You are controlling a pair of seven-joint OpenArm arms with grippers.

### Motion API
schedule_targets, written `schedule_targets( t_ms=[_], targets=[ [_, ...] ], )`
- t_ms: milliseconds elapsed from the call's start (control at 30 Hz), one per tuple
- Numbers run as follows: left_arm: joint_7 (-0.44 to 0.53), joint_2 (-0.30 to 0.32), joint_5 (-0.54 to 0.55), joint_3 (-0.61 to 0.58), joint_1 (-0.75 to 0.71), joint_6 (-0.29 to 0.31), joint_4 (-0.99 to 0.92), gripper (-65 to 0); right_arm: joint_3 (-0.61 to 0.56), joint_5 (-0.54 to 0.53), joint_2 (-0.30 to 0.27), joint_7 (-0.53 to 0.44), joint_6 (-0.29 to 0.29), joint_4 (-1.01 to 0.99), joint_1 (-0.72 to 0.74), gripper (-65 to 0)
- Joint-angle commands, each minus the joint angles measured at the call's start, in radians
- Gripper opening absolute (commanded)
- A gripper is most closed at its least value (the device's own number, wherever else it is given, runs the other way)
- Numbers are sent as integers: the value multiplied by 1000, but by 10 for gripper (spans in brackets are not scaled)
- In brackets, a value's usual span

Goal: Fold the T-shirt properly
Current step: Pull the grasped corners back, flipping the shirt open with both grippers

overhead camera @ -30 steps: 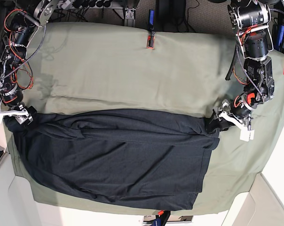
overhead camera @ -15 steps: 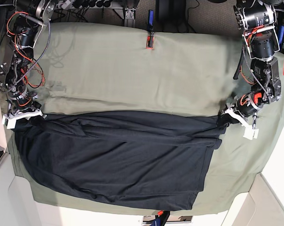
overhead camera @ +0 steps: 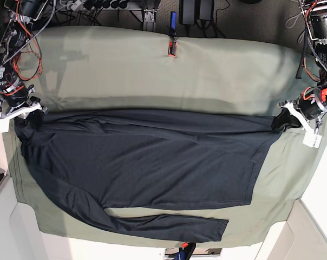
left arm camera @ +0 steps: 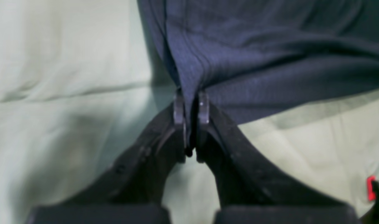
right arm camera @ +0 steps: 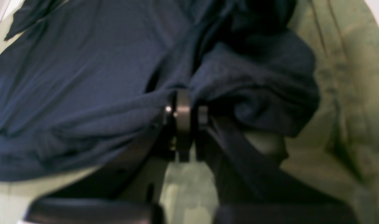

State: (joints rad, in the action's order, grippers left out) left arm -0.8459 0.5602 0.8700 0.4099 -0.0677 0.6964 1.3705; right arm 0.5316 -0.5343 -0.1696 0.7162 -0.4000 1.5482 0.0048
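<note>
1. Right gripper (overhead camera: pixel 24 120), at the left edge of the base view: its jaws are closed on a bunched corner of the T-shirt (overhead camera: pixel 147 168). In the right wrist view the gripper (right arm camera: pixel 184 109) has its two fingers pressed nearly together, with dark knit gathered into folds between and around the tips.
2. The T-shirt hangs over the olive-green table cover (overhead camera: pixel 152 70), stretched lengthwise between the two arms. Its upper edge runs in a nearly straight, taut line from one gripper to the other. The body hangs down below that line. One long sleeve (overhead camera: pixel 163 225) trails along the near edge of the cover, ending toward the right of centre.
3. A red and black clamp (overhead camera: pixel 172 47) sits on the far edge of the table cover, well apart from the shirt.
4. The table cover shows a long crease just above the shirt's upper edge; in the right wrist view the cover (right arm camera: pixel 348 93) appears wrinkled beside the gathered cloth.
5. Left gripper (overhead camera: pixel 281 120), at the right edge of the base view: its jaws are closed on the opposite corner of the shirt. In the left wrist view the gripper (left arm camera: pixel 191 104) pinches a narrow fold of navy fabric (left arm camera: pixel 255 56) between fingers that stand almost touching, and the cloth fans out from the tips over the pale cover (left arm camera: pixel 68 77).
</note>
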Motion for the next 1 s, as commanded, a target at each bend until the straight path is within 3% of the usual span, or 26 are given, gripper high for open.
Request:
schedule_targets(
  t_ms=[0,367,600,833,867,967],
  targets=[
    [-14,25,15,31,-24,2,31,-650,8,-26,-18,-14,-1,36,-26,-650],
    [-35,24,119,268,-330,2,116,-650,14,-103,-18,33,-27,230,-274,-650],
    [-32,4,143,280,-389,2,116,-650,40,-102,-18,30,-27,309,-394,-650],
    [24,-6,143,278,-384,2,115,-650,40,-101,-18,25,-27,308,-395,-650],
    [23,-7,142,278,-384,2,115,-626,40,-101,-18,26,-27,308,-396,-636],
    [22,-7,141,278,-385,2,115,-528,40,-94,-18,29,-27,308,-396,-481]
  ],
)
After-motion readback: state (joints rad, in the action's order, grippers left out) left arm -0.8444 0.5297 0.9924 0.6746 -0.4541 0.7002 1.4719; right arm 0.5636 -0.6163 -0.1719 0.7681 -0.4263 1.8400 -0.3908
